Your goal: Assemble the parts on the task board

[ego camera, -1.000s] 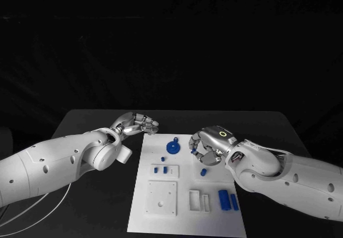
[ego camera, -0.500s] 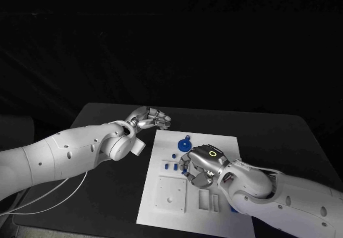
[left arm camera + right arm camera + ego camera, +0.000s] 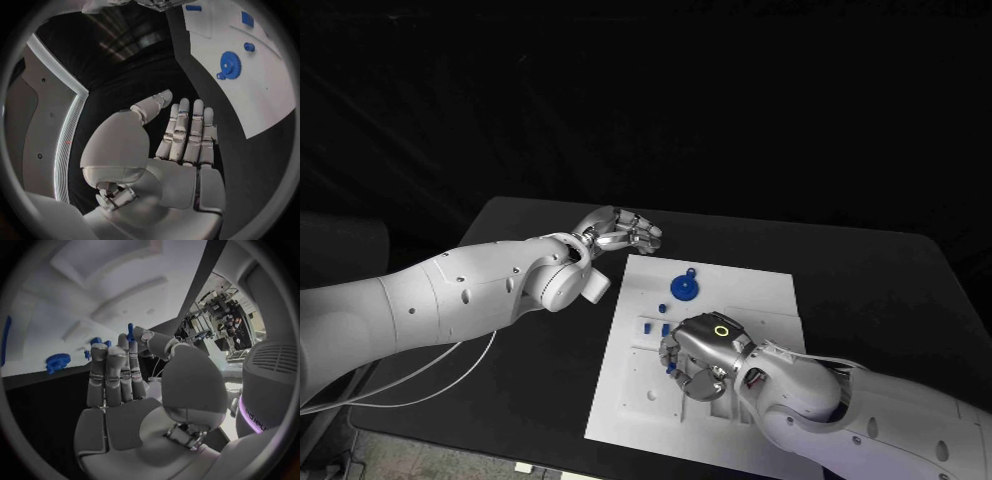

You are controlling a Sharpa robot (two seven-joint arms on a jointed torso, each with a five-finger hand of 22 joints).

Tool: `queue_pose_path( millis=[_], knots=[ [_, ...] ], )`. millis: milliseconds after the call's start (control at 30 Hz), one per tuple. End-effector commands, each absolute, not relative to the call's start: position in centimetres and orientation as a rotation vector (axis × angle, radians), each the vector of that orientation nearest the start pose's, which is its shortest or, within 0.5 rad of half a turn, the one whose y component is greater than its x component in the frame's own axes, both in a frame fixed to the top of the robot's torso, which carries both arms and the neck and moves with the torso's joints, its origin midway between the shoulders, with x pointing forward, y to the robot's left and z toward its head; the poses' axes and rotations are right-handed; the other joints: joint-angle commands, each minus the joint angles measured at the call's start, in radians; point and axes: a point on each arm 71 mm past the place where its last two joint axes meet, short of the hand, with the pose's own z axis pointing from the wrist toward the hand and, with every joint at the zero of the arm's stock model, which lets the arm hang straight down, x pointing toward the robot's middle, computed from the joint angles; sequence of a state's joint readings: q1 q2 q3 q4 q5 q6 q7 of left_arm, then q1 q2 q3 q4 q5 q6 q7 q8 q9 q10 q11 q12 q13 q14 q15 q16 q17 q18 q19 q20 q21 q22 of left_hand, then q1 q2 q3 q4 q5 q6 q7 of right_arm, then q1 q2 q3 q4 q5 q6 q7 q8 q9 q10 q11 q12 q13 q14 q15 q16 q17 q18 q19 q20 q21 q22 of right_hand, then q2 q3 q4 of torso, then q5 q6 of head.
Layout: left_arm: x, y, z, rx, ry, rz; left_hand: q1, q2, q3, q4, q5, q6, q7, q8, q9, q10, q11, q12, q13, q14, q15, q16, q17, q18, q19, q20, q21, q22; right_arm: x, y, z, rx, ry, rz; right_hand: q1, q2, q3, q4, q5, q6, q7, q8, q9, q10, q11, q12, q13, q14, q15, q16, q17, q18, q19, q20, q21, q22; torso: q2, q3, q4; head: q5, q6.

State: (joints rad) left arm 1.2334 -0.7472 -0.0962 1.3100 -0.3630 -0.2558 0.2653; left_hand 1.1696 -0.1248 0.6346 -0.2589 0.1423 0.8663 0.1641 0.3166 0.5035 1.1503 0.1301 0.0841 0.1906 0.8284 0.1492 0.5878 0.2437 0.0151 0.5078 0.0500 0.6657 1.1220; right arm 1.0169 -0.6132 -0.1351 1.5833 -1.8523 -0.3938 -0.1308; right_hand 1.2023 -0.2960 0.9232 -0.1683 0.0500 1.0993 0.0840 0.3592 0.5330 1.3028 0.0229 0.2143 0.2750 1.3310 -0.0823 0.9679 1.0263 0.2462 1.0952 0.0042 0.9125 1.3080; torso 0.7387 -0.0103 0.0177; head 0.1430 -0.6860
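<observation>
The black table point(image 3: 877, 270) carries the white task board point(image 3: 754, 300) at its middle. The right hand point(image 3: 700, 352) hangs low over the board's middle, and in the right wrist view a small blue peg point(image 3: 130, 331) stands pinched between its thumb and a fingertip. The left hand point(image 3: 623, 232) hovers just off the board's far left corner; in the left wrist view its fingers point(image 3: 187, 131) lie straight and side by side, holding nothing. On the far part of the board lies a blue gear point(image 3: 684, 287), with small blue parts point(image 3: 648, 324) nearer the right hand.
</observation>
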Motion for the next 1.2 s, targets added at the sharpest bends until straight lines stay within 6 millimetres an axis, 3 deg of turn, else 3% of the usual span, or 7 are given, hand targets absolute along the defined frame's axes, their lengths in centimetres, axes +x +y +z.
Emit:
queue_pose_path(
  millis=[33,400,1200],
  knots=[
    [52.3,21.4,-19.6,-0.762,1.616,-1.3,0.007,0.0,0.003,-0.001,0.005,-0.005,-0.001,0.004,-0.001,0.005,0.003,-0.003,-0.001,0.005,0.002,-0.007,0.001,0.017,0.006,0.0,-0.005,0.001,38.8,-6.1,-27.6,-0.645,1.609,0.814,0.004,0.006,0.002,0.001,0.0,0.001,0.001,-0.003,0.0,0.038,-0.001,-0.001,0.001,-0.006,-0.006,0.001,0.0,0.016,-0.002,-0.007,0.007,0.021,0.001,0.001,0.001,0.011,-0.006],
    [52.3,21.5,-19.6,-0.763,1.617,-1.3,0.007,0.0,0.003,0.0,0.005,-0.006,-0.001,0.003,-0.001,0.005,0.003,-0.003,-0.002,0.004,0.002,-0.008,0.002,0.017,0.007,0.001,-0.006,0.001,38.9,-6.5,-27.9,-0.643,1.595,0.759,0.005,0.006,0.001,0.0,0.0,0.001,0.001,-0.003,0.0,0.038,-0.001,-0.002,0.002,-0.005,-0.006,0.001,0.0,0.016,-0.001,-0.008,0.008,0.021,0.001,0.0015,-0.0017,0.014,-0.014],
    [52.3,21.8,-19.6,-0.764,1.62,-1.296,0.007,0.0,0.002,0.0,0.004,-0.007,0.0,0.003,-0.001,0.004,0.004,-0.003,-0.003,0.004,0.002,-0.011,0.004,0.017,0.007,0.001,-0.008,0.001,38.9,-6.3,-28.7,-0.665,1.633,0.734,0.005,0.007,0.0,0.001,0.0,0.001,0.001,-0.004,0.001,0.039,-0.001,-0.003,0.002,-0.004,-0.006,0.001,0.0,0.016,-0.001,-0.008,0.009,0.021,0.001,0.0013,-0.0016,0.011,-0.019]
  ],
)
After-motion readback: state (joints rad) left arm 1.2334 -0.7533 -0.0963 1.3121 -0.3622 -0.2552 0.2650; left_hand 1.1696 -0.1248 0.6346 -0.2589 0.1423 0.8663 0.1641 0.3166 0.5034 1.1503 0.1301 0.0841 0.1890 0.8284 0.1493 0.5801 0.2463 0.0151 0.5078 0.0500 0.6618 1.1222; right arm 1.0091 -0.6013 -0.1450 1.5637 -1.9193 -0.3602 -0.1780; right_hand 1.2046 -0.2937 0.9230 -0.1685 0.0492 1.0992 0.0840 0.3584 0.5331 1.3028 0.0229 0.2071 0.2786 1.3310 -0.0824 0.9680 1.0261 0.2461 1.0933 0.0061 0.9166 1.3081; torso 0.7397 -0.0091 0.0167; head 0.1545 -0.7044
